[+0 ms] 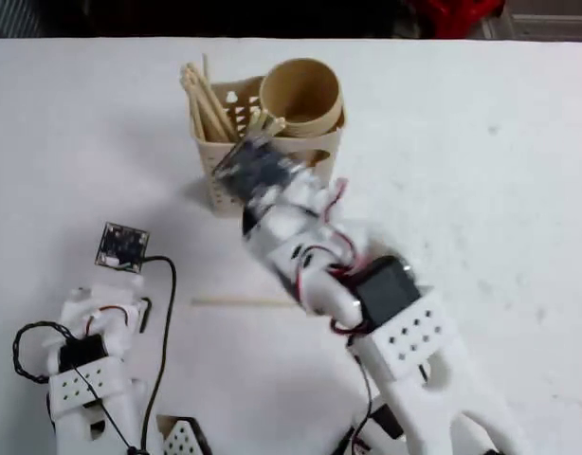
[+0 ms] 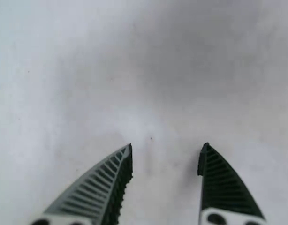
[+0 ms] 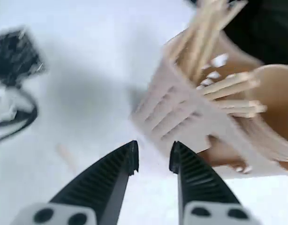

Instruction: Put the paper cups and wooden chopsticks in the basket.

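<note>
A cream slotted basket (image 1: 225,185) stands at the back middle of the table. It holds a tan paper cup (image 1: 300,95) and several wooden chopsticks (image 1: 208,102). One more chopstick (image 1: 239,302) lies flat on the table in front of the basket, beside the right arm (image 1: 310,251). That arm stretches up to the basket's front. In the right wrist view my right gripper (image 3: 153,150) is open and holds nothing, close to the basket's wall (image 3: 170,115). The left gripper (image 2: 165,147) is open over bare table.
The left arm (image 1: 92,351) sits folded at the front left with its black cable looped beside it. White table (image 1: 481,190) spreads wide to the right of the basket and to its left.
</note>
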Motion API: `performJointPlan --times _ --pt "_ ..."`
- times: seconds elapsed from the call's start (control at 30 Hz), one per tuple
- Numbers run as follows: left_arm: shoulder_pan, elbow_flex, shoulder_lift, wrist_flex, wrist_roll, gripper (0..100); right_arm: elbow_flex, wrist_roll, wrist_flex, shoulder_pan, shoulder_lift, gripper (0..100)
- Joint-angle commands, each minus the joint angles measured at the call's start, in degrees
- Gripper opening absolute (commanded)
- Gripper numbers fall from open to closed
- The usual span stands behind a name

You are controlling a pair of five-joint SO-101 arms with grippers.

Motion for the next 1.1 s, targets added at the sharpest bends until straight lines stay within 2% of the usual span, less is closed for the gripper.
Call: performJointPlan --times 0.0,0.1,0.33,0.57,0.8,0.97,1.07 --pt "0.48 -0.53 -0.75 -0.70 -0.62 24 3.16 6.95 2.68 -3.91 6.90 12.7" --pt "0.48 -0.53 -0.75 -0.70 -0.62 24 7.91 10.02 0.75 -4.79 15.16 12.7" --pt "0.48 -0.53 -0.75 -0.70 -0.62 24 15.21 17.41 -11.03 -4.88 31.08 13.0" --pt "0.48 -0.53 -0.75 -0.70 -0.62 24 15.12 17.49 -15.96 -4.26 40.22 13.0" --pt "0.48 -0.53 -0.75 -0.70 -0.62 24 14.86 17.49 -16.04 -4.26 41.98 12.5" --pt "0.48 -0.53 -0.75 -0.70 -0.62 24 14.86 16.97 -16.04 -4.18 41.98 1.5" --pt "0.48 -0.53 -0.75 -0.70 -0.62 24 15.12 16.09 -15.69 -4.18 41.71 1.9"
